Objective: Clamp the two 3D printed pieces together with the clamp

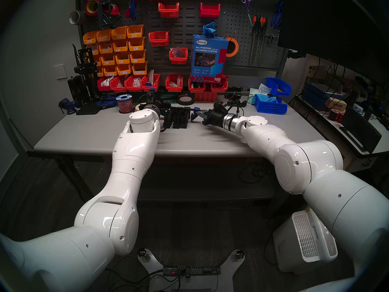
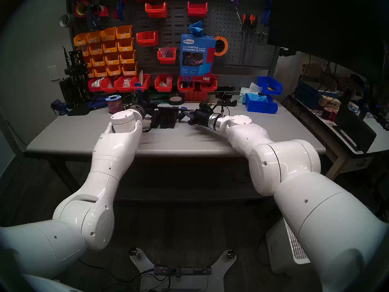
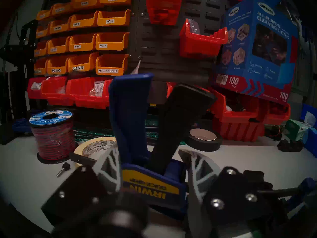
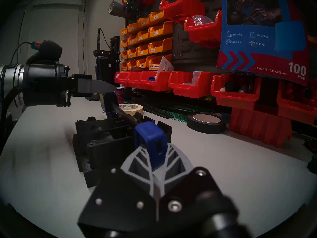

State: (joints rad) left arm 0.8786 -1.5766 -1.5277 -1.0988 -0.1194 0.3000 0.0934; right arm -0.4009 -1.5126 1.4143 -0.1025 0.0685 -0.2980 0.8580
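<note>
The blue clamp (image 3: 147,186), with its yellow IRWIN label, sits in my left gripper (image 3: 148,152), which is shut on its body. Its blue handle and black trigger point up. The thin black bar (image 4: 126,116) runs over the two 3D printed pieces (image 1: 179,119), black blocks standing side by side mid-table. My right gripper (image 4: 155,152) is shut on the small blue jaw (image 4: 150,138) at the bar's far end. In the head view the left gripper (image 1: 166,115) is left of the pieces and the right gripper (image 1: 200,114) is right of them.
Behind the pieces lie a black tape roll (image 1: 185,100), a masking tape roll (image 3: 96,146) and a red wire spool (image 1: 124,104). Blue bins (image 1: 270,106) stand at the back right, red bins (image 1: 174,83) along the pegboard, a dark-blue bench vise (image 1: 67,106) at the far left.
</note>
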